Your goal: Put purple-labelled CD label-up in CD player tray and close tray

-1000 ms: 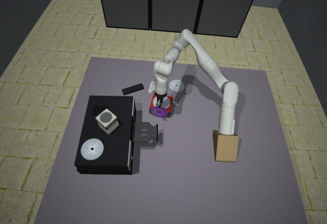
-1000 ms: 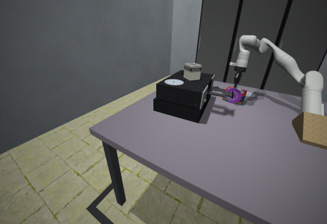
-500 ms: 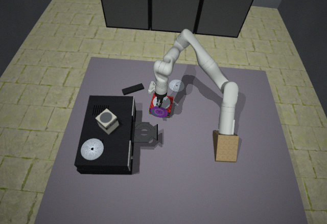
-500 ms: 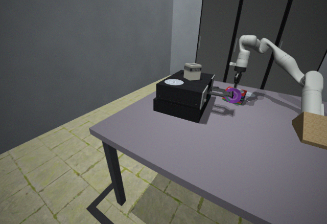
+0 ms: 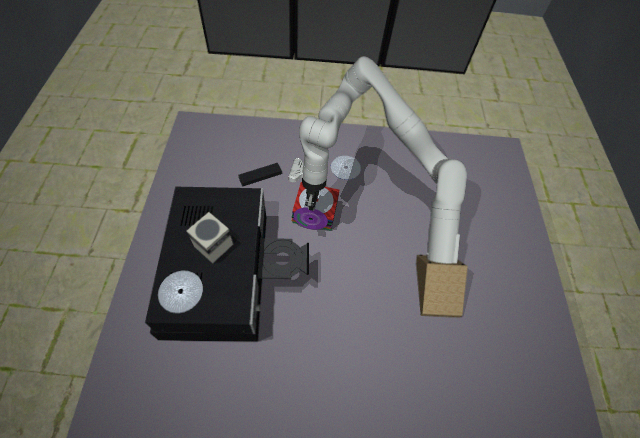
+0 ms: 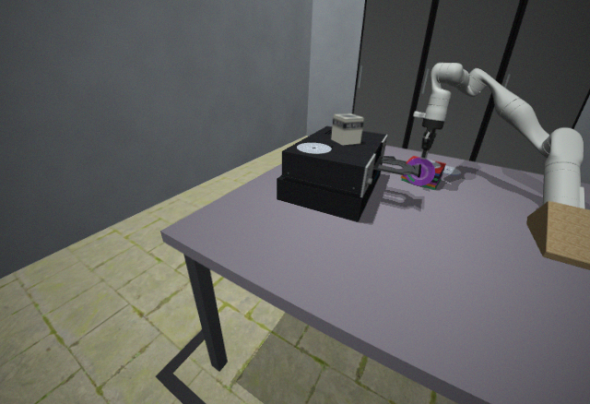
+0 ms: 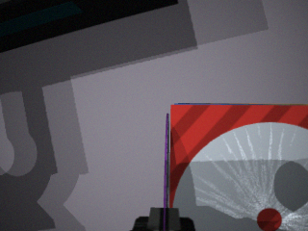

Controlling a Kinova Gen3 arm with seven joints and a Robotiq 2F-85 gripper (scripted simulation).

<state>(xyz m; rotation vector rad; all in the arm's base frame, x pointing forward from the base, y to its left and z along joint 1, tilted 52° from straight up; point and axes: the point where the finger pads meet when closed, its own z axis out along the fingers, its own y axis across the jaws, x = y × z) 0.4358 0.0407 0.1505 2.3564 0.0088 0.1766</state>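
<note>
Four discs show in the top view. Farthest left, a silvery disc lies on the lid of the black CD player, which stands near the left edge of the worktop. A pale cube sits on the same lid; the dark band on its side in the exterior view is too small to read. The player's tray juts out toward the middle of the worktop, its round recess bare.

Just beyond the tray, toward the far edge, the claw points straight down, clenched on the rim of the purple CD. The disc hangs upright beside a red-striped case. From the wrist camera it is only a thin purple line rising between the fingertips, so its label cannot be read there. From outside, its purple face shows no lettering that can be made out.

A third disc, silver with a red centre, lies on the case, cut off by the wrist picture's edge. A black bar and a small white object, partly hidden by the arm, lie nearer the far edge. Right of them rests the fourth disc.
</note>
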